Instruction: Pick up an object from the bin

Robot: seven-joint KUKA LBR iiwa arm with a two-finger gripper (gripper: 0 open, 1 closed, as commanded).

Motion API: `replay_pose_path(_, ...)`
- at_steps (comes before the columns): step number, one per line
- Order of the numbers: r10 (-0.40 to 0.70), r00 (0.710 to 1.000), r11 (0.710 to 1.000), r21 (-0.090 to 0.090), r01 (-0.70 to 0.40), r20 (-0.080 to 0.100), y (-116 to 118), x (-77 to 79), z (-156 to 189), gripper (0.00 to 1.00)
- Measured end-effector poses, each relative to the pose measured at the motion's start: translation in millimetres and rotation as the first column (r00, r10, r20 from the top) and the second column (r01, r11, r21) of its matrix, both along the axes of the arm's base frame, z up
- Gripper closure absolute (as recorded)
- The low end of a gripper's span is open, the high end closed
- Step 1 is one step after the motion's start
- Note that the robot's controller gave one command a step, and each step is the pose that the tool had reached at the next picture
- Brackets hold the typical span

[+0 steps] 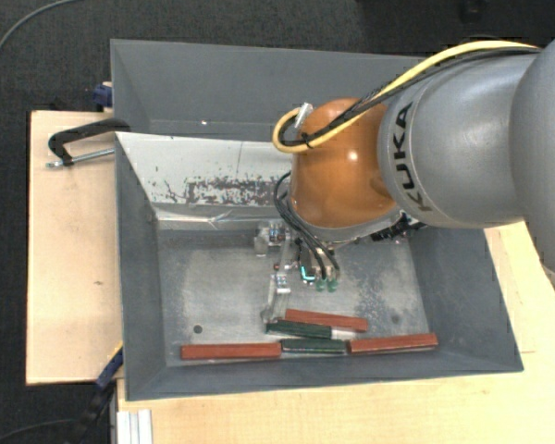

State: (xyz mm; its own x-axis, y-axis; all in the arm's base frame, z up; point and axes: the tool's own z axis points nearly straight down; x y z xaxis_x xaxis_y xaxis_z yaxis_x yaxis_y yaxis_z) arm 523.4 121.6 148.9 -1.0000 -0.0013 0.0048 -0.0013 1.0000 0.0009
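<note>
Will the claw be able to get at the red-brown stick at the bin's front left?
Probably yes: the red-brown stick lies uncovered and the claw hangs nearby, though the front wall crowds it.

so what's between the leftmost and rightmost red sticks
A dark green stick lies between the left red stick and the right red stick, in the camera view.

Grey bin [213,280], red-brown bars [229,351], dark green sticks [302,330]
</note>
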Motion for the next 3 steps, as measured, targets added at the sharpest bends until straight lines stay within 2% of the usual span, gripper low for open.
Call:
replay_pose_path(1,0.23,0.973,0.973,0.0,-0.23,0.003,-55.5,-22.5,-72.7,0.0)
replay_pose_path(2,0.23,0.973,0.973,0.0,-0.23,0.004,-55.4,-22.3,-72.0,1.0)
replay_pose_path(3,0.284,0.959,0.959,0.0,-0.284,0.012,-17.9,-4.7,76.9,1.0)
